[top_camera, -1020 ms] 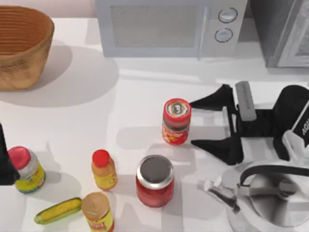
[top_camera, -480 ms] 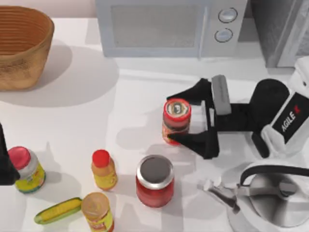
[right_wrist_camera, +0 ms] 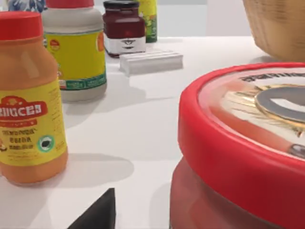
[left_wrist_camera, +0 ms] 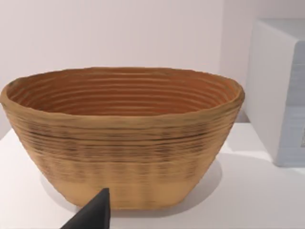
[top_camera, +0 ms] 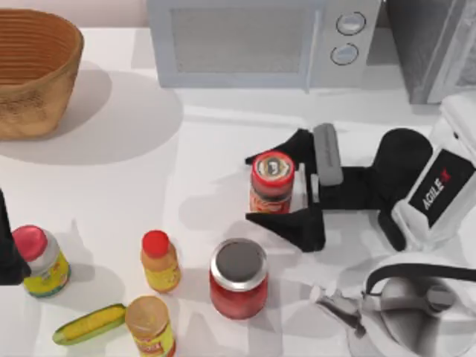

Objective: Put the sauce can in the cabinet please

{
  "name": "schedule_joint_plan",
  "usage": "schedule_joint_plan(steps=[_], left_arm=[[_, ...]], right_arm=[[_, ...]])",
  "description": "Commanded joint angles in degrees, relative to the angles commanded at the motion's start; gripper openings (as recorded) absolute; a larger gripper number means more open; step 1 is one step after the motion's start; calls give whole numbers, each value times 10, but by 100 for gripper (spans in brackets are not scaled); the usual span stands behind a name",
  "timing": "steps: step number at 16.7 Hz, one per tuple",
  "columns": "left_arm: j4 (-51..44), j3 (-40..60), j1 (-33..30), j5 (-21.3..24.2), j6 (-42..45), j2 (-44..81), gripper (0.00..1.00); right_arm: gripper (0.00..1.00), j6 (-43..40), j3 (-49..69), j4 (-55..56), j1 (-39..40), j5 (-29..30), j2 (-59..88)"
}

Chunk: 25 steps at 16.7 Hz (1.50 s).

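Fingers of the right gripper [top_camera: 277,190] stand apart, one on each side of the sauce can [top_camera: 271,182], which stands upright mid-table, well short of the cabinet [top_camera: 431,44] at the far right corner. From above, bare tabletop [top_camera: 208,141] lies between can and microwave [top_camera: 260,41]. The right wrist view adds the can's red rim [right_wrist_camera: 214,157] close up, with an orange bottle [right_wrist_camera: 28,100] beyond. The left wrist view faces the wicker basket [left_wrist_camera: 121,138]; whether the left gripper [top_camera: 9,249], at the left edge, is open I cannot tell.
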Motion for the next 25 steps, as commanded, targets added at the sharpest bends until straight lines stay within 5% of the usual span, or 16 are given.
schedule_joint_plan(steps=[11, 25], left_arm=[[0, 0, 0, 0, 0, 0, 100], [0, 0, 0, 0, 0, 0, 100]], right_arm=[[2, 0, 0, 0, 0, 0, 0], [0, 17, 17, -28, -11, -14, -17]])
